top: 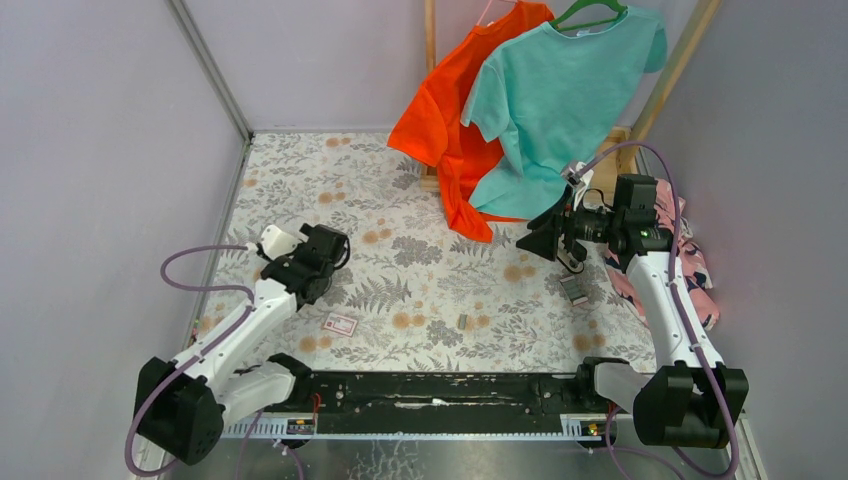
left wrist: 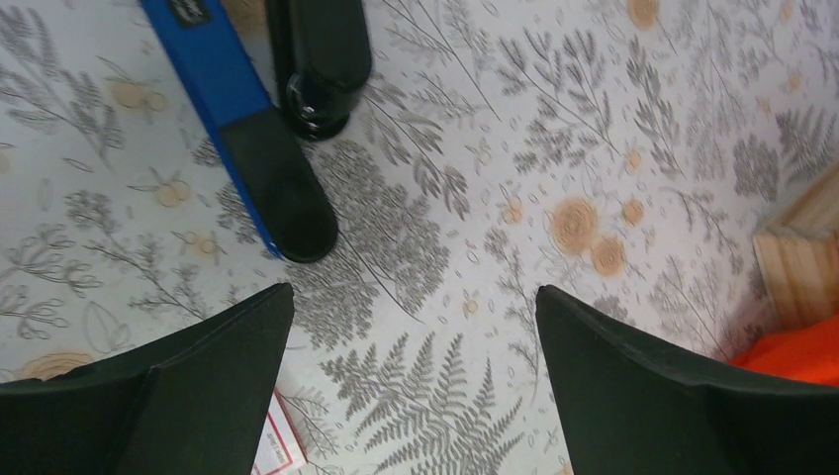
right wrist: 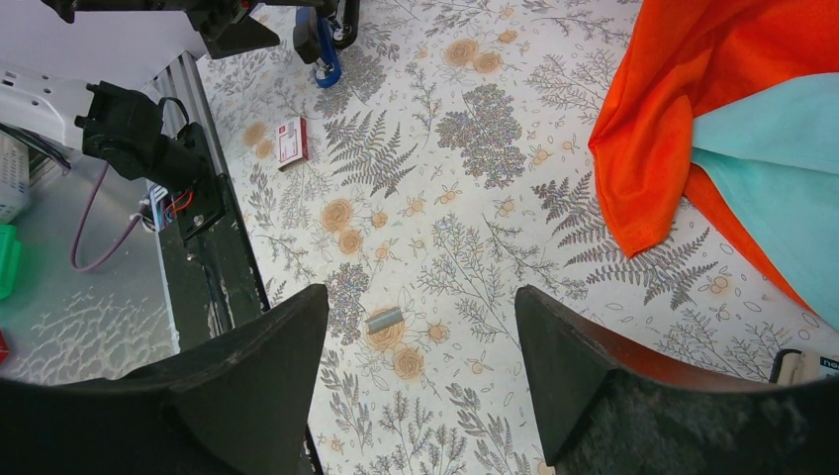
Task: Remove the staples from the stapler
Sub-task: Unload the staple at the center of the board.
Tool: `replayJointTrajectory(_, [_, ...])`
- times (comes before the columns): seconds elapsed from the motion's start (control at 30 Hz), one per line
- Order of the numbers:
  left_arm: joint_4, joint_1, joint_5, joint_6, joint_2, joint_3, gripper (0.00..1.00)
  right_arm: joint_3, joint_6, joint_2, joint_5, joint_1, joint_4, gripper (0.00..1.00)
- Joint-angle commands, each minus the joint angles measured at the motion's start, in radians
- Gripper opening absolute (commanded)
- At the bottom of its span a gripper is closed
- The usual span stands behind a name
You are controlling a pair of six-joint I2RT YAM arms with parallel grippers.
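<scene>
A short silvery strip of staples [top: 463,321] lies loose on the floral cloth at front centre. In the right wrist view the strip [right wrist: 385,319] lies below and between my open fingers. The stapler [top: 574,288], blue and black, lies just ahead of my left gripper; my right gripper [top: 535,240] hovers open and empty above the cloth [right wrist: 420,292]. My left gripper [top: 328,250] is open and empty at the left, low over bare cloth [left wrist: 416,297]. No staples show in the left wrist view.
A red-and-white card [top: 341,324] lies near the left gripper [left wrist: 280,445]. The stapler's slim blue bar with a black tip [left wrist: 247,129] and its black rod-like piece [left wrist: 317,59] lie ahead of the left fingers. Orange [top: 440,110] and teal [top: 560,100] shirts hang at the back. Pink cloth [top: 690,270] lies right.
</scene>
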Motion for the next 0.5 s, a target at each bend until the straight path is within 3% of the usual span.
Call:
replayJointTrajectory(0.0, [-0.091, 0.049, -0.086, -0.051, 0.005, -0.003, 1.00, 0.038, -0.010, -0.018, -0.005, 0.001, 0.007, 0.77])
replayJointTrajectory(0.33, [-0.097, 0.122, -0.045, -0.062, 0.117, 0.016, 1.00, 0.037, -0.012, -0.021, 0.006, 0.001, 0.007, 0.77])
replayJointTrajectory(0.47, [-0.026, 0.156, -0.004, -0.035, 0.145, -0.007, 1.00, 0.036, -0.012, -0.017, 0.003, 0.001, 0.008, 0.77])
